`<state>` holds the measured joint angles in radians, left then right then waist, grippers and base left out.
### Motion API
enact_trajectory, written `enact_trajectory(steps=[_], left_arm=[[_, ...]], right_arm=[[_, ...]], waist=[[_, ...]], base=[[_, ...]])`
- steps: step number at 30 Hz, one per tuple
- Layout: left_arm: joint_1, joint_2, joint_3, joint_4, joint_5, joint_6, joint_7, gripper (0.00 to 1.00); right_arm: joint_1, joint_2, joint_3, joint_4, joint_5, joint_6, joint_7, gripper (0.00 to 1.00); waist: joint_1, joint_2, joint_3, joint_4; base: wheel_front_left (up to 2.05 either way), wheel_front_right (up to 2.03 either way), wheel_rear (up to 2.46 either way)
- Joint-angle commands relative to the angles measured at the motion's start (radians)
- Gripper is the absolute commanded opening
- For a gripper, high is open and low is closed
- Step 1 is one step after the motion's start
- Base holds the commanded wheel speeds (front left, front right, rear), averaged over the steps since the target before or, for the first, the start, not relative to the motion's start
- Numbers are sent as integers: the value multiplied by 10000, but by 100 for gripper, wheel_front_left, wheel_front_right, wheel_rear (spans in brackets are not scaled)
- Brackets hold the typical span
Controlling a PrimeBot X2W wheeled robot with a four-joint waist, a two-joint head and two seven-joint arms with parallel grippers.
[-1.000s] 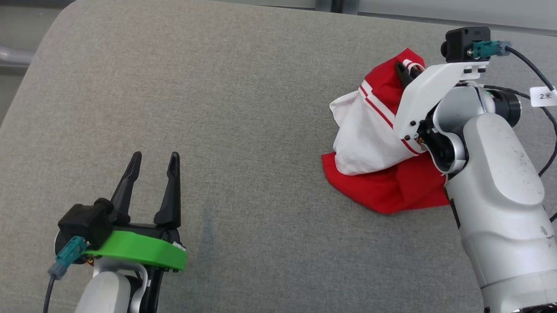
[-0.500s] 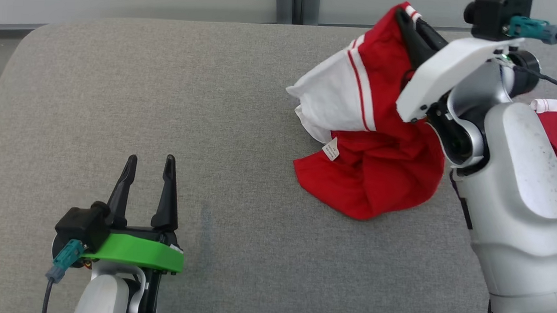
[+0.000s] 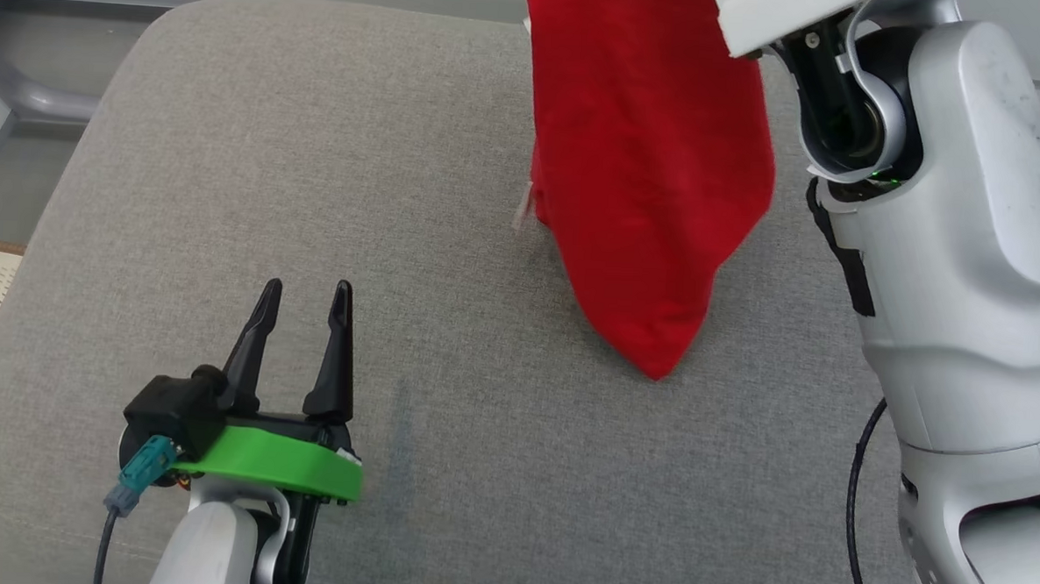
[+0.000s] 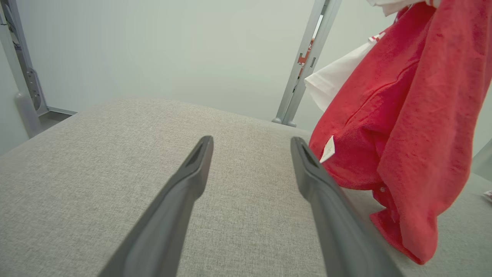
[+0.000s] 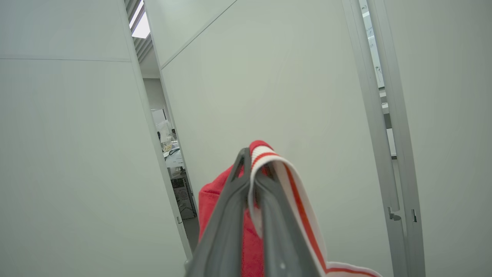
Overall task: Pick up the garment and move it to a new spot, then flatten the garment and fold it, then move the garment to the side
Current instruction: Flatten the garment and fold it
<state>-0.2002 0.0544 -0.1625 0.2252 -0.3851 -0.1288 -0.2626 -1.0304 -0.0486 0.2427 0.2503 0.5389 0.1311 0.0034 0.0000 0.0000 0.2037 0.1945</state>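
Garment (image 3: pixel 649 157) is pinched by right end effector (image 5: pixel 253 161); left end effector (image 3: pixel 307 290) is held spread over surface (image 3: pixel 226 183).

The left claw (image 3: pixel 307 288) is sitting at the lower left of the head view, its two dark fingers (image 4: pixel 180 200) standing wide apart and pointing forward. Its pale forearm (image 3: pixel 202 546) is coming up from the bottom edge beneath a green wrist bracket (image 3: pixel 275 467). The right arm (image 3: pixel 962 223) is reaching high at the right with the wrist bent over. The right claw (image 5: pixel 251 163) is pinching tight on the striped edge of the garment (image 3: pixel 649 157), holding it aloft
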Motion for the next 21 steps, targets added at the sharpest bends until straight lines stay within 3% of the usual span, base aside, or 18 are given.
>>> enact_trajectory(steps=[1,13,16,21], left_arm=[[33,1,102,-61,6,-35,-28,100],[-89,89,203,-112,175,-35,-28,100],[-86,123,189,-68,165,-35,-28,100],[-15,154,160,-28,156,-35,-28,100]], right_arm=[[387,-192,-246,239,-215,-9,-7,0],[4185,-1874,-1808,1713,-1893,-7,1140,0],[4858,-1893,-1904,1535,-1390,-6,1539,0],[5964,-2646,-1485,901,-853,-12,2516,0]], waist=[[0,0,60,-32],[0,0,219,-1032],[0,0,156,-1216],[0,0,43,-1456]], base=[[0,0,0],[0,0,0],[0,0,0],[0,0,0]])
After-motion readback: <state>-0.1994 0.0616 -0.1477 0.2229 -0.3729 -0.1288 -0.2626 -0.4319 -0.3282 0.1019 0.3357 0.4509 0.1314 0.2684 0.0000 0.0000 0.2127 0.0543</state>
